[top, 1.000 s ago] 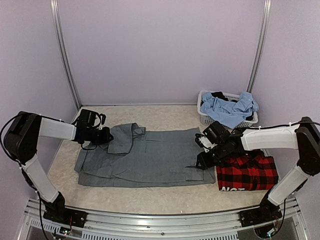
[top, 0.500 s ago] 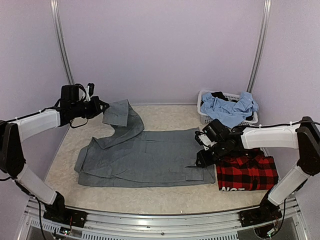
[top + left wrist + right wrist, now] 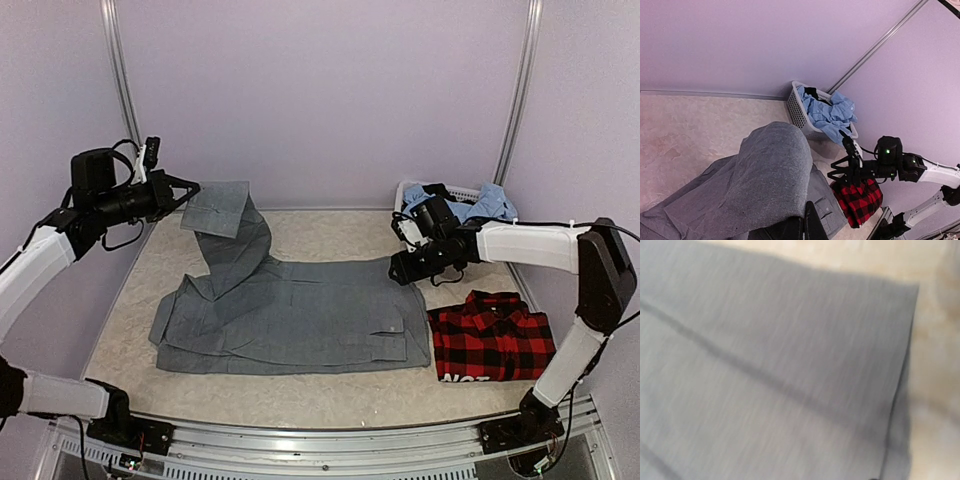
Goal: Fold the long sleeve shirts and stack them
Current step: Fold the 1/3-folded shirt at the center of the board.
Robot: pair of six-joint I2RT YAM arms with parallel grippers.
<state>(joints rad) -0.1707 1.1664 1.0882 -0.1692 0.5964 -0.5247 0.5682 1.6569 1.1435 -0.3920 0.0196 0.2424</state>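
The grey shirt lies spread flat on the mat. My left gripper is shut on its sleeve cuff and holds it high above the shirt's far left part, so the sleeve hangs down in a fold. In the left wrist view the grey sleeve drapes over the fingers. My right gripper sits low over the grey shirt's far right corner, jaws apart. The right wrist view is a blur of grey cloth. The red-and-black plaid shirt lies folded at the right.
A white basket with a light blue garment stands at the back right, just behind my right arm. Metal frame posts rise at both back corners. The mat's front edge meets a metal rail.
My left gripper has risen up and to the back left, pulling the grey sleeve off the shirt. My right gripper has moved from the shirt's near right edge to its far right corner.
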